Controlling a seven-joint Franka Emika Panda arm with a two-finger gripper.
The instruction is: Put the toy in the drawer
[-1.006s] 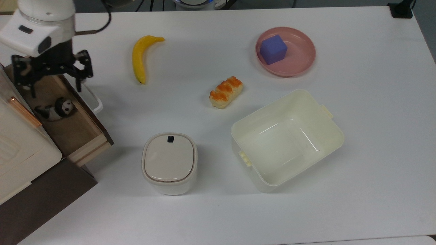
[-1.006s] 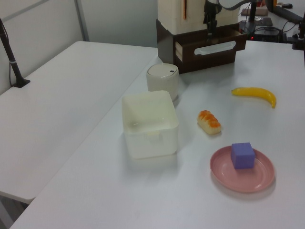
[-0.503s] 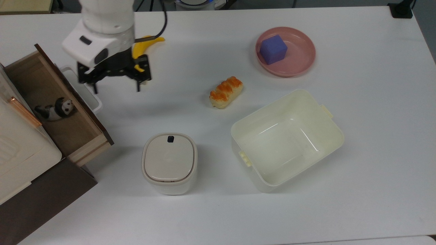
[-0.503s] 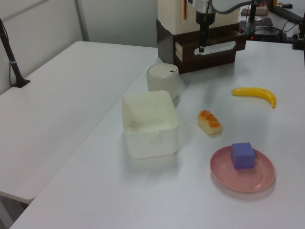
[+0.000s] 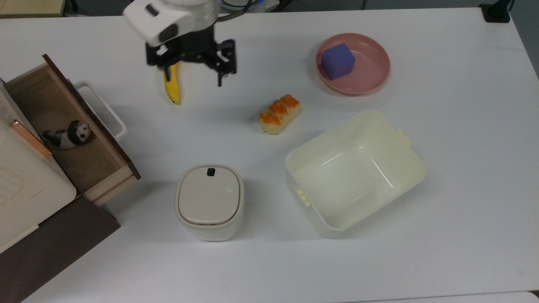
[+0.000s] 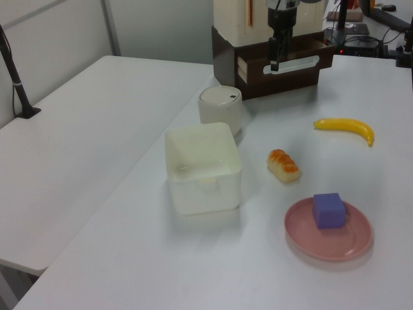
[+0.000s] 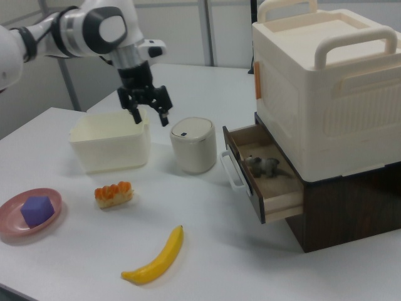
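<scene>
The toy (image 5: 69,135), a small black-and-white panda, lies on its side on the wooden floor of the open drawer (image 5: 90,166) at the top view's left. In the right view the toy (image 7: 263,165) rests inside the pulled-out drawer (image 7: 279,199). The drawer's white loop handle (image 5: 104,110) sticks out toward the table. My gripper (image 5: 193,78) hangs open and holds nothing, well to the top view's right of the drawer, above the banana's upper end. In the right view the gripper (image 7: 149,116) hovers above the table near the cream bin.
A yellow banana (image 5: 172,87) lies partly under the gripper. A bread roll (image 5: 279,113), a pink plate (image 5: 372,84) with a purple cube (image 5: 337,61), a cream bin (image 5: 406,166) and a lidded canister (image 5: 209,200) stand on the table. A white box (image 7: 326,81) tops the cabinet.
The open gripper has travelled from above the drawer toward the top view's right, ending over the banana. The toy stays lying in the drawer.
</scene>
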